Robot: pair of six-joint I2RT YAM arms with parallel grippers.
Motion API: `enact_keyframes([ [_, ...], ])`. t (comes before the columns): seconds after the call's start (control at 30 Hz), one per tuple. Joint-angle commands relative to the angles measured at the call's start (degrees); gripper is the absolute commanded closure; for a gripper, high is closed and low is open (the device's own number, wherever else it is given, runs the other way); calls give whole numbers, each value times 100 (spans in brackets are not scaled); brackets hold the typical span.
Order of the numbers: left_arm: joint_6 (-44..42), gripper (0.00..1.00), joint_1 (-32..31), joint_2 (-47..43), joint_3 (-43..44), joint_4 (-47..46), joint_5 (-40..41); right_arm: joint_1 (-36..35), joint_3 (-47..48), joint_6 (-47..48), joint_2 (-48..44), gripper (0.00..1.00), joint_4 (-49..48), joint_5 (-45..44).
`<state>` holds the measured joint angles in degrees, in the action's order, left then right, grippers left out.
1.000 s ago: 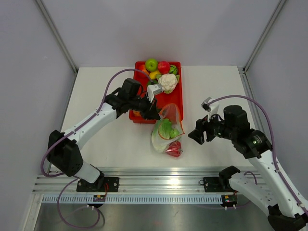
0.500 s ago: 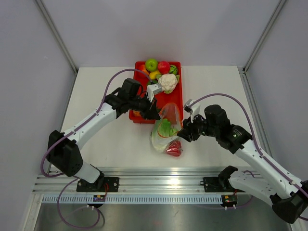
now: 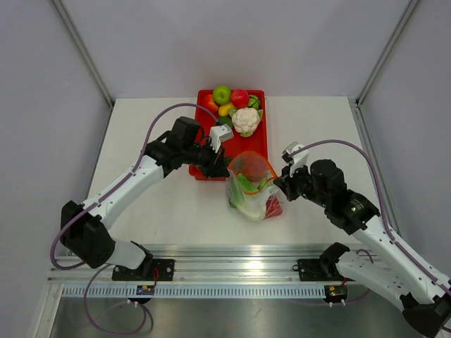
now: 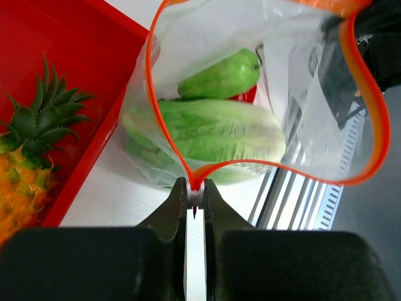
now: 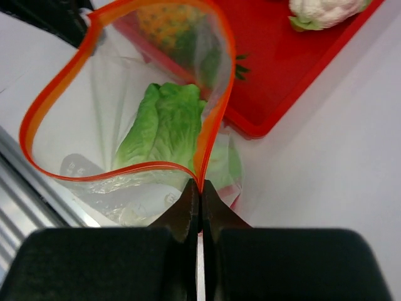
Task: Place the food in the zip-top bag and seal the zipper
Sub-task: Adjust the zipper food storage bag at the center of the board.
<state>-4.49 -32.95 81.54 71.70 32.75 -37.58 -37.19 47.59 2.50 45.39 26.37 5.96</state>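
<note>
The zip-top bag point(image 3: 250, 186) hangs between both grippers with its mouth spread wide. My left gripper point(image 3: 224, 167) is shut on the left end of the orange-red zipper point(image 4: 150, 81), pinching it at the fingertips point(image 4: 195, 191). My right gripper point(image 3: 280, 184) is shut on the zipper's other end point(image 5: 200, 185). Inside the bag lie the lettuce point(image 4: 219, 132) and the green pear. The red tomato point(image 3: 273, 208) shows at the bag's lower right; I cannot tell whether it is inside.
The red tray point(image 3: 259, 144) stands just behind the bag, holding a cauliflower point(image 3: 246, 120), a green apple point(image 3: 222, 94), a red fruit point(image 3: 239, 98) and a pineapple point(image 4: 25, 163). A metal rail point(image 3: 232, 271) runs along the near table edge.
My right arm swung left to the bag and its jaws shut on the zipper's right end. The bag now stands lifted with its mouth open, and the tomato shifted right.
</note>
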Motion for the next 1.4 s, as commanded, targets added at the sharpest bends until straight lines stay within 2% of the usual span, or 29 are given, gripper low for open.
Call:
enact_keyframes([
  [0.0, -157, 100, 25, -393, -130, 12, 181, -34, 66, 285, -135, 100, -106, -911],
  [0.4, -175, 100, 87, -621, -174, 100, -144, -25, 74, 646, -241, 100, 316, -2273],
  [0.7, -236, 100, 87, -674, -236, 214, -285, -8, 40, 638, -346, 100, 422, -2423],
  [0.87, -245, 100, 104, -683, -271, 214, -5, -8, 4, 611, -513, 100, 492, -2626],
  [0.97, -175, 100, 131, -736, -376, 21, 111, 1, -13, 585, -732, 100, 518, -2512],
  [1.1, -43, 100, 122, -657, -236, -23, -266, 1, 188, 567, -760, 100, 798, -1540],
  [1.17, 9, 100, 113, -604, -140, 3, -320, -8, 494, 576, -497, 92, 1157, -1186],
  [1.23, 36, 100, 113, -586, -104, 12, -372, -8, 768, 646, -295, 69, 1440, -764],
  [1.37, 202, 100, 105, -595, -69, 12, -320, 1, 1540, 909, 66, 50, 1985, -298],
])
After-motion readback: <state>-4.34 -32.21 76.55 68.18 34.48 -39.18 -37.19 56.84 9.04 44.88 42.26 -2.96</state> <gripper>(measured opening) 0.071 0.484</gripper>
